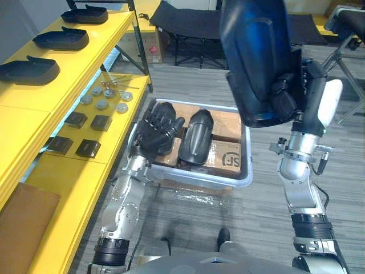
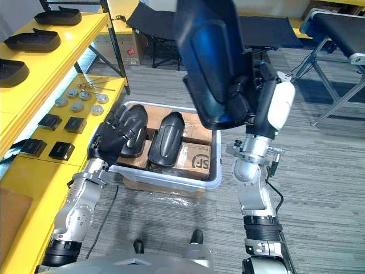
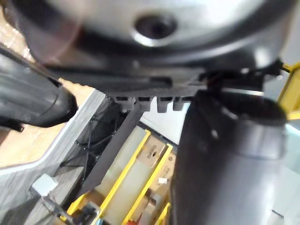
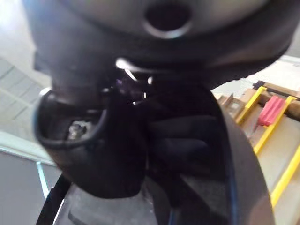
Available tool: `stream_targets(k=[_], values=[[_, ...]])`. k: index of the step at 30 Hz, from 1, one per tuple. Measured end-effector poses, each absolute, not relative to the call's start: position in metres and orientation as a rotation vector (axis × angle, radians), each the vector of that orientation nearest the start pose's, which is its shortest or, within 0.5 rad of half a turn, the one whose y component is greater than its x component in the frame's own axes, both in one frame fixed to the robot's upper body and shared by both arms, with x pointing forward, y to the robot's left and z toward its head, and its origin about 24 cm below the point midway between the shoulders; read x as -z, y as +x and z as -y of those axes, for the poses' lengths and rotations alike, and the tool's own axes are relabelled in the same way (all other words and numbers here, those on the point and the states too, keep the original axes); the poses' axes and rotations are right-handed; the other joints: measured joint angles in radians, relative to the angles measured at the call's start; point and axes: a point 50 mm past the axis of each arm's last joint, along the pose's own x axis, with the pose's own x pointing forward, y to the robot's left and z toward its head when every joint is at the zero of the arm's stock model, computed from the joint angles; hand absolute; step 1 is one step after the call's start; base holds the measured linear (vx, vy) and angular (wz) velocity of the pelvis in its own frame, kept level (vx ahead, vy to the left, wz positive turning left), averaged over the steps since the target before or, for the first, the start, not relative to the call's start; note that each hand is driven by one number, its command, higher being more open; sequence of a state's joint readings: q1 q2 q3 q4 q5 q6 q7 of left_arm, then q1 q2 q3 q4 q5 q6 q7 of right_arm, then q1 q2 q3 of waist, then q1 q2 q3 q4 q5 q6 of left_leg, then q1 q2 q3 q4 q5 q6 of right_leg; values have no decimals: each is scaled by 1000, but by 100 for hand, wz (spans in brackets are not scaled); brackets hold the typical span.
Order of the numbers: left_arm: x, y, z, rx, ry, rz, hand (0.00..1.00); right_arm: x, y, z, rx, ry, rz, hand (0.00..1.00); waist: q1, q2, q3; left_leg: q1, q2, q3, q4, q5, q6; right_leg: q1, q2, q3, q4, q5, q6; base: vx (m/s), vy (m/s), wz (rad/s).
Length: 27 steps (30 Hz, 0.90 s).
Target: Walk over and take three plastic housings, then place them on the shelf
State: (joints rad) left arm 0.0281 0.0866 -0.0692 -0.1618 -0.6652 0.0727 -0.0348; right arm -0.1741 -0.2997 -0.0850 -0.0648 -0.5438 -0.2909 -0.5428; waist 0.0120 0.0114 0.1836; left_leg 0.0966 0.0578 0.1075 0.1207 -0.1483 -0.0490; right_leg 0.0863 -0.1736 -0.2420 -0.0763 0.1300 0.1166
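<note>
Raised housing: the raised housing (image 1: 254, 57), a dark, glossy moulded shell, is up in the air above the bin's right edge, carried by the right hand.
Right hand: the right hand (image 1: 288, 94) is closed tight, its fingers wrapped round the shell's lower rim and the black thumb on the outside.
Left hand: the left hand (image 2: 111, 140) is down at the bin's left edge with its fingers spread over the bin housing (image 2: 134, 128). It is not yet a grip, though the contact under the shell is hidden.
Spare housing: the spare housing (image 1: 195, 137) lies hump-up in the middle of the bin on cardboard boxes (image 1: 225, 157), just beside the left hand and untouched.
Bin: the pale plastic bin (image 1: 245, 174) stands on the floor near the shelf's front edge.
Shelf: the yellow shelf (image 1: 85, 54) has shelf housings (image 1: 60, 39) in a row along its top level. The lower level holds metal discs (image 1: 102, 97) and black blocks (image 1: 101, 122).
Handling: probably light, stiff and thin-walled, with a smooth back that could slide in the fingers.
Where to hold: the rim looks like the best place to hold, with fingers inside the hollow and the thumb outside. A hard squeeze would more likely flex or scuff the shell than break it.
</note>
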Motion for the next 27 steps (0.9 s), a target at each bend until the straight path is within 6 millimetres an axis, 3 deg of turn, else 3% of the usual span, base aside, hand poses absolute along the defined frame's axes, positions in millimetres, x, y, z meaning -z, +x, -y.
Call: stream_targets(k=[7, 12, 20, 27], values=[[-69, 247, -130, 248, -765, 18, 100, -149, 263, 185, 345, -688, 766, 0, -17, 0, -40, -18, 2, 8, 6, -1, -1, -20, 2, 5, 0, 5, -4, -17, -4, -3], [-85, 254, -115, 349, -883, 61, 100, -139, 263, 166, 217, -681, 750, 0, -17, 0, -41, -19, 2, 10, 5, -1, -1, -23, 2, 5, 0, 8, -5, 0, 0, 0], [-97, 253, -106, 425, -923, 102, 100, -108, 261, 142, 84, -632, 644, 0, -15, -3, -64, -19, 1, 11, 3, -1, -1, -25, 1, 4, 0, 10, -7, -16, -1, 0], [-96, 252, -106, 418, -918, 98, 100, -101, 261, 133, 37, -575, 611, 0, -17, -5, -86, -20, 1, 11, 2, 0, -1, -27, 2, 5, -1, 11, -8, -19, -1, 0]])
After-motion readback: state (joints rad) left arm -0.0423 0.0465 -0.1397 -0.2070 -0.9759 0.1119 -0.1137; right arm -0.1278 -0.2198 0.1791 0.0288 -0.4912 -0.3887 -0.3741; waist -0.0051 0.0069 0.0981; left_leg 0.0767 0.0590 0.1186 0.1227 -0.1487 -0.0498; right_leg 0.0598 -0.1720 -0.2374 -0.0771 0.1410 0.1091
